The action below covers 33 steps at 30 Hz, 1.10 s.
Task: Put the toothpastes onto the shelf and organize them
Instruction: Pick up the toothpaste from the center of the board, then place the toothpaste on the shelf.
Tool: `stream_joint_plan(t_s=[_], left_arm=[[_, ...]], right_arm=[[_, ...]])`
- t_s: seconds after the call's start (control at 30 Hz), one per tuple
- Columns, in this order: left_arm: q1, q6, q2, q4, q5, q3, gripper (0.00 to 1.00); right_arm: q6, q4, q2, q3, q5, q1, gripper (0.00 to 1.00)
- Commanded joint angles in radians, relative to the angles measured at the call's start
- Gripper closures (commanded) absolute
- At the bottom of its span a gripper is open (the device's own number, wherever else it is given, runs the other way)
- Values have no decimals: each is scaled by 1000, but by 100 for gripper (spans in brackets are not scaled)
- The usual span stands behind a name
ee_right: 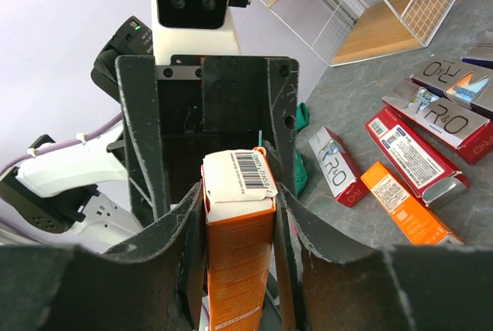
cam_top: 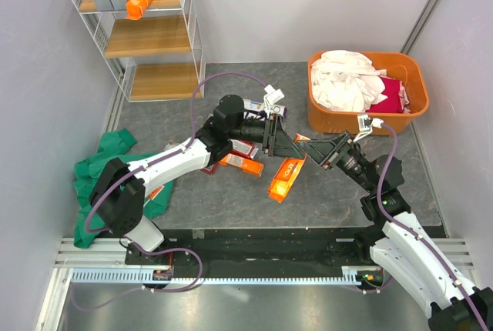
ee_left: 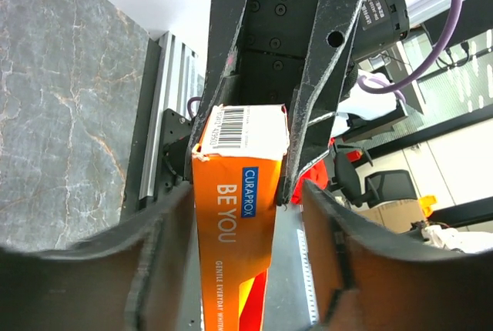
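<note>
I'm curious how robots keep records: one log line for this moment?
handover | right gripper: shut on long orange cardboard toothpaste carton | left gripper: open around its end

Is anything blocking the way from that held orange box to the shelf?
Nothing fixed. The right gripper holds the orange Curaprox carton; toward the shelf there are only the left gripper and cartons lying flat on the table.
</note>
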Motion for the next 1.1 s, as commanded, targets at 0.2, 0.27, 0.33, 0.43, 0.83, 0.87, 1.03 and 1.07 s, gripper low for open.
stream_joint_plan(t_s=[0.2,0.27,0.33,0.43,0.83,0.87,1.03,1.07], left_arm=[[93,12,-166,-50,-110,-81,8],[127,15,-192,-72,-132,-104,7],[158,15,-226,-78,-145,-127,5],[188,-11,-255,-75,-153,-155,3],[184,-244,-229,252,-130,-278,0],[176,-256,-223,264,-135,-278,0],[107,-259,-191,313,-179,-246,0],[97,-262,-180,319,-184,-239,0]], right_arm=[[-44,-39,-30,88,61,3,74],[-52,-65,-41,104,96,1,74],[-73,-101,-47,120,127,1,75],[-107,-175,-64,166,217,1,75],[-89,-267,-218,226,682,1,65],[-75,-270,-225,226,700,1,65],[-64,-272,-234,233,742,1,65],[-64,-272,-231,238,743,3,65]])
